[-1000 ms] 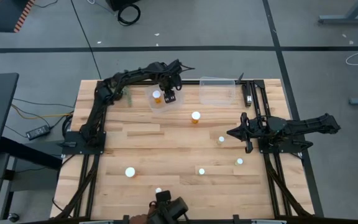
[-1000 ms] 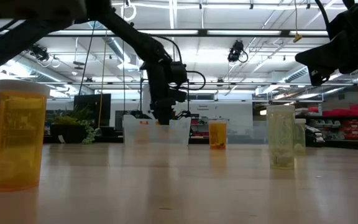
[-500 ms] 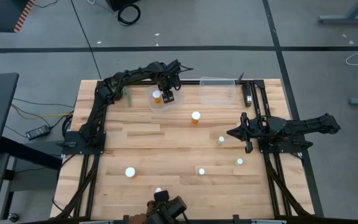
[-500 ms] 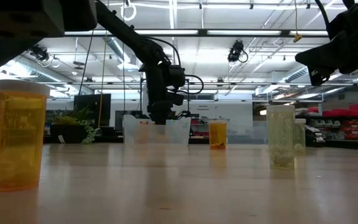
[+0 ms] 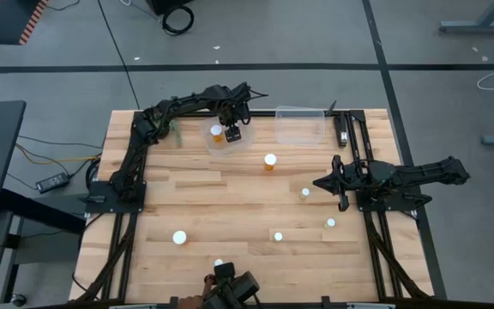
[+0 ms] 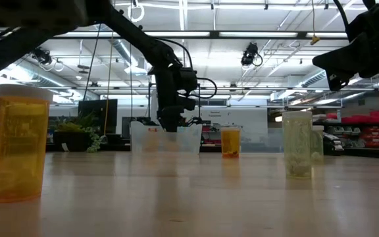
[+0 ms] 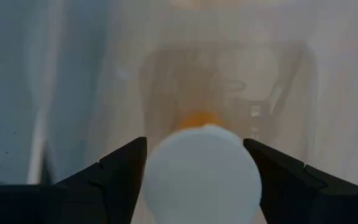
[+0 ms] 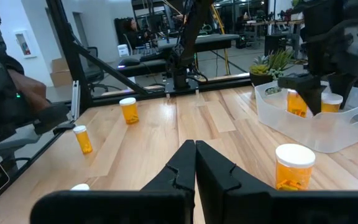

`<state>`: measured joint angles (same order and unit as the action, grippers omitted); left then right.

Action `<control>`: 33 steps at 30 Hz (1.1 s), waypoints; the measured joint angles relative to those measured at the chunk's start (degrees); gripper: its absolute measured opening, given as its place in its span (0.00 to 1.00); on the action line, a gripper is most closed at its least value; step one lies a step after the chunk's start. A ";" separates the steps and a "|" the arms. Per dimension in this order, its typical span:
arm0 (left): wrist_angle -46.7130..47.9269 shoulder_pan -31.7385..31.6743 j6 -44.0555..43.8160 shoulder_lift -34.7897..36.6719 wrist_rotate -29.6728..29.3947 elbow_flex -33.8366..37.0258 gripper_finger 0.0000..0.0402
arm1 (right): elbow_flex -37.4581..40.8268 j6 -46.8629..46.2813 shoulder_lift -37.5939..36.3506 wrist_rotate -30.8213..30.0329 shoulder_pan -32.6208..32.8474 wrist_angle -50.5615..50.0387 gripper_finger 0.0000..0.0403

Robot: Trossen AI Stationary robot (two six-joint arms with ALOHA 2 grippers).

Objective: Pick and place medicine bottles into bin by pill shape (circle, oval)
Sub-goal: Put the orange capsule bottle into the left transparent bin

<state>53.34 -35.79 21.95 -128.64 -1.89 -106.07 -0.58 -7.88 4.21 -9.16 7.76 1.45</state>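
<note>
My left gripper (image 5: 232,132) is over the far-left clear bin (image 5: 223,148), fingers down, opening around a medicine bottle whose white cap (image 7: 201,177) fills the left wrist view. The right wrist view shows that bottle's orange body (image 8: 296,103) below the gripper, inside the bin's walls. A second bottle (image 5: 217,131) stands in the same bin. Several more white-capped bottles stand on the table, among them an orange one at the centre (image 5: 269,160) and a pale green one near my right gripper (image 5: 305,193). My right gripper (image 5: 320,182) is shut and empty above the table's right half. My left gripper is letting go of the bottle's round white cap (image 7: 166,180), its two fingers open, one on each side. The fingers come from above, pointing down. The bottle is upright below them inside the bin; whether its base rests on the bin floor I cannot tell.
A second clear bin (image 5: 298,127) stands at the far edge, right of centre. Other bottles stand toward the near edge (image 5: 178,237) (image 5: 277,236) (image 5: 330,223). Bare wood lies between the two arms. A camera mount (image 5: 230,287) sits at the near edge.
My left gripper has opened wider over the far-left bin.
</note>
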 joint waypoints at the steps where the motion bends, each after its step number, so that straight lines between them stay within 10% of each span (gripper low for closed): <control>1: -0.15 0.02 0.30 0.00 0.00 -0.58 0.69 | 0.00 0.00 0.00 0.00 0.00 -0.01 0.05; 33: 17.79 11.65 -2.44 2.14 4.65 -9.50 0.62 | 0.00 0.02 0.00 0.01 0.00 -0.02 0.05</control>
<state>71.13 -24.14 19.51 -126.50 2.76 -115.57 -0.58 -7.86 4.21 -9.15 7.76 1.43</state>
